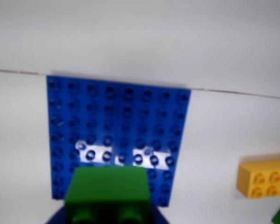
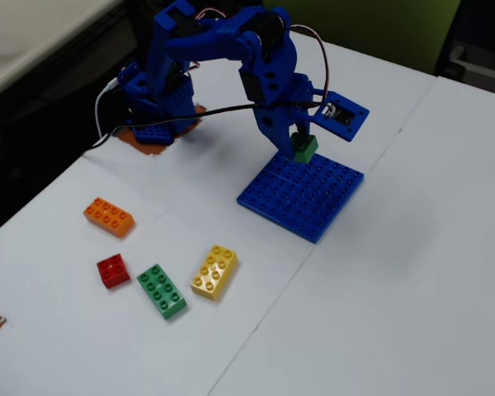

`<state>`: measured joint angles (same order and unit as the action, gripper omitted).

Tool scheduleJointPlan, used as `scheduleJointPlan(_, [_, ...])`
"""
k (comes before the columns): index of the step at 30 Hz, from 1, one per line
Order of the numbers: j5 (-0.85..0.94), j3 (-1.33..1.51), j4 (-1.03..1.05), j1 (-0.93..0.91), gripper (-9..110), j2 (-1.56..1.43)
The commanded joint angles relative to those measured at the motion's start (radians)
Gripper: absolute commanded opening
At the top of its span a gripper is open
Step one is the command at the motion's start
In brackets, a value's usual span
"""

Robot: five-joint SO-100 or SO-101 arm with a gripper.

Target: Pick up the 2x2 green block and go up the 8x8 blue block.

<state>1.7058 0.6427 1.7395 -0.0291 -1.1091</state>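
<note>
Claw (image 2: pixel 298 142) clamped on the 2x2 green block (image 2: pixel 304 148), held just above the far edge of the 8x8 blue block (image 2: pixel 313 198) in the fixed view; contact between brick and plate not discernible. Blue plate lay flat near the middle of the white bench (image 2: pixel 412 272), beside the seam running across the bench top. In the wrist view, green block (image 1: pixel 107 186) filled the bottom centre, studs toward the camera, with the blue plate (image 1: pixel 116 107) spread beyond it, glare on several studs. Arm base (image 2: pixel 157 115) sat by the far left edge of the bench. Toward the near left corner, well apart from the plate: orange brick (image 2: pixel 109 216), red brick (image 2: pixel 113 270), long green brick (image 2: pixel 161 290), yellow brick (image 2: pixel 214 271). Yellow brick (image 1: pixel 263 178) also seen at the right edge of the wrist view.
</note>
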Motion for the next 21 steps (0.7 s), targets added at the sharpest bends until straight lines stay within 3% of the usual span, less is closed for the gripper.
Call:
scheduleJointPlan(1, [-0.005, -0.048, 0.008, -0.008, 7, -0.017])
scheduleJointPlan(21, [0.008, -0.028, 0.012, -0.029, 7, -0.017])
